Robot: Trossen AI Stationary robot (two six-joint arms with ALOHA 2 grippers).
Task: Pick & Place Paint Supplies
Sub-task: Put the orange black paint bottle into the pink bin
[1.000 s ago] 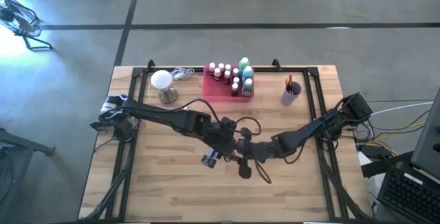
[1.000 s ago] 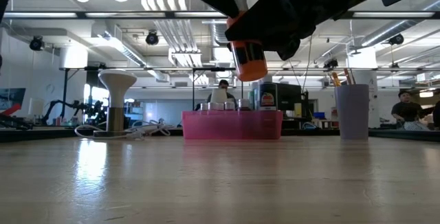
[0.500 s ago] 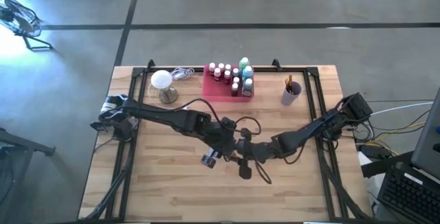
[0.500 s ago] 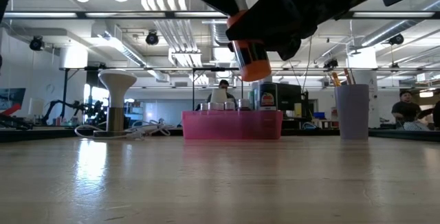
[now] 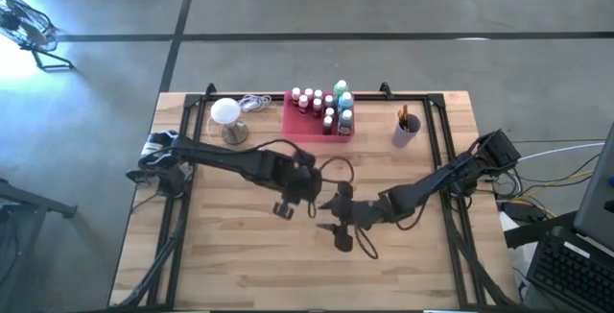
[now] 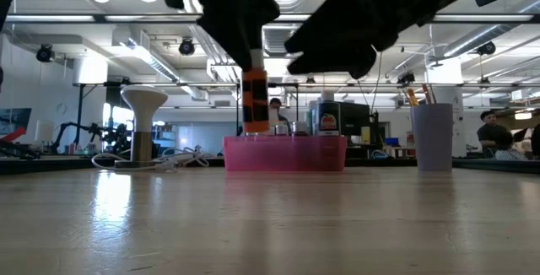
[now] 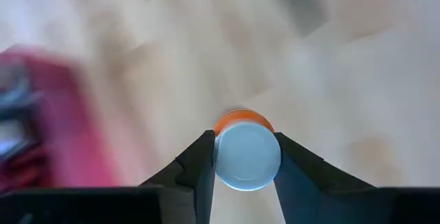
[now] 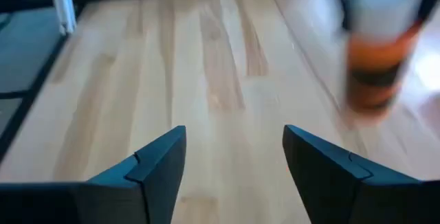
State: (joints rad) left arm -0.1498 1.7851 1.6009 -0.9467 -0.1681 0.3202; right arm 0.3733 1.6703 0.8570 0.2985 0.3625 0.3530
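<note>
With the left gripper (image 7: 246,157) clamped on the orange bottle (image 6: 255,99) mid-frame above the worktop (image 5: 240,265), carry it upright to the pink tray (image 5: 309,121) at upper centre, while the right gripper (image 8: 234,157), jaws wide and empty, keeps clear.

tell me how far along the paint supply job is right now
Mostly done by the look of it: a cluster of bottles already stands in the pink tray, and brushes sit in the cup. In hand: the left gripper holds an orange bottle in the air, short of the tray. The right gripper hangs open and empty beside it. Left: setting that bottle down.
</note>
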